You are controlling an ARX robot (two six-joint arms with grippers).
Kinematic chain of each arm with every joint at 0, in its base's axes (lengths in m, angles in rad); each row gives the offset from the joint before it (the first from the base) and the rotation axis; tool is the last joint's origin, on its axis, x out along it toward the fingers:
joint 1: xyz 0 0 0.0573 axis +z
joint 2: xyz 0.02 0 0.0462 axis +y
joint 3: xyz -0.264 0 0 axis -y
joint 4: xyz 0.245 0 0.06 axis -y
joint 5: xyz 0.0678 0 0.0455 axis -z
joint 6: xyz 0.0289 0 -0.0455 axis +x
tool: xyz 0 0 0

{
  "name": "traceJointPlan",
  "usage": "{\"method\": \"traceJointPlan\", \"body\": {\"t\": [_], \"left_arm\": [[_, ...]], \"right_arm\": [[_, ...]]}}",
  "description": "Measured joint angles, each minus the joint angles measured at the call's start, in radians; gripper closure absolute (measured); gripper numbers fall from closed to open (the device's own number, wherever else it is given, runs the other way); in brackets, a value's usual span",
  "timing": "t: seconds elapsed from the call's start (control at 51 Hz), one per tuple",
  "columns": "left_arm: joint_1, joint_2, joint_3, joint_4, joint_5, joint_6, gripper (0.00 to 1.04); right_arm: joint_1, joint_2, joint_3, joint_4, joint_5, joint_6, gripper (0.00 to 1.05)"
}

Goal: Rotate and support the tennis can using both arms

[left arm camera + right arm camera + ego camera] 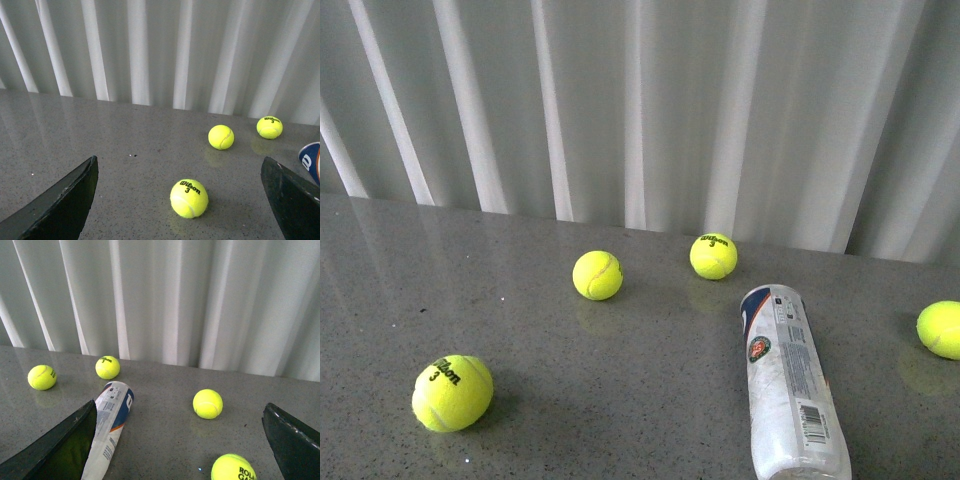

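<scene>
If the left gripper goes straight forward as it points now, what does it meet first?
The left gripper would likely meet the tennis ball marked 3 first, though depth is unclear.

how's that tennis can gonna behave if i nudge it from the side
The tennis can lies on its side on the smooth table, so a sideways nudge would probably roll it. Its wall looks glossy, likely slippery to grip. With tennis balls loose around it, it may be empty and light, though I cannot see inside clearly.
</scene>
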Motion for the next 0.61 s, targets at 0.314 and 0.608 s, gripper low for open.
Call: {"method": "traceJointPlan", "body": {"t": [0.314,0.608], "left_arm": [[0.000,0.000,0.000,0.000,0.000,0.000,0.07],[0.000,0.000,0.000,0.000,0.000,0.000,0.07]], "right_arm": [[0.000,0.000,0.000,0.000,0.000,0.000,0.07],[0.000,0.000,0.000,0.000,0.000,0.000,0.07]]}}
